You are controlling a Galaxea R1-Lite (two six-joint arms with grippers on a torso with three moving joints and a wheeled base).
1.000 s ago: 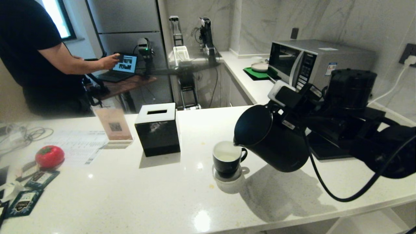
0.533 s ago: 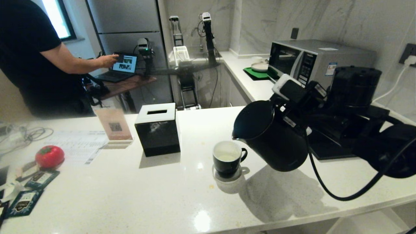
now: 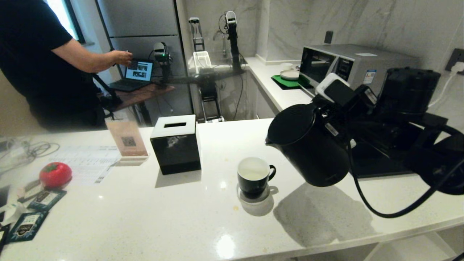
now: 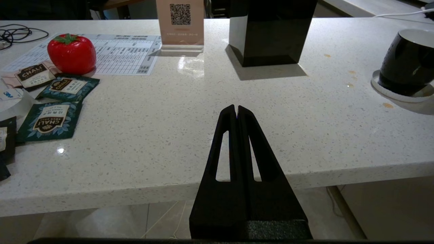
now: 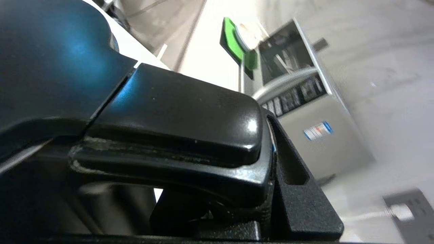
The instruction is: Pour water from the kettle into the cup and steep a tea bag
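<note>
The white bench (image 3: 152, 217) runs wide and mostly bare along its near edge, with open surface between the cup (image 3: 252, 177) and that edge. The cup stands on a small white coaster (image 3: 253, 197) toward the middle of the bench, a pale pool of water (image 3: 252, 175) showing in its white inside, its handle turned to the robot's right. Just to its right the kettle (image 3: 311, 145) hangs above the bench, tilted, spout toward the cup but apart from it and clear of the rim. The right gripper (image 5: 271, 156) is clamped narrowly on the kettle's handle (a finger presses against the handle's end in the right wrist view). A black tissue box (image 3: 175, 145) stands well to the cup's left, nearer the far edge, beside a card stand (image 3: 127, 139). At the bench's left end lie a red tomato-shaped object (image 3: 55, 174) and teal sachets (image 3: 27, 224). The left gripper (image 4: 236, 110) hovers off the near edge, fingers pressed together, empty. No tea bag can be made out.
</note>
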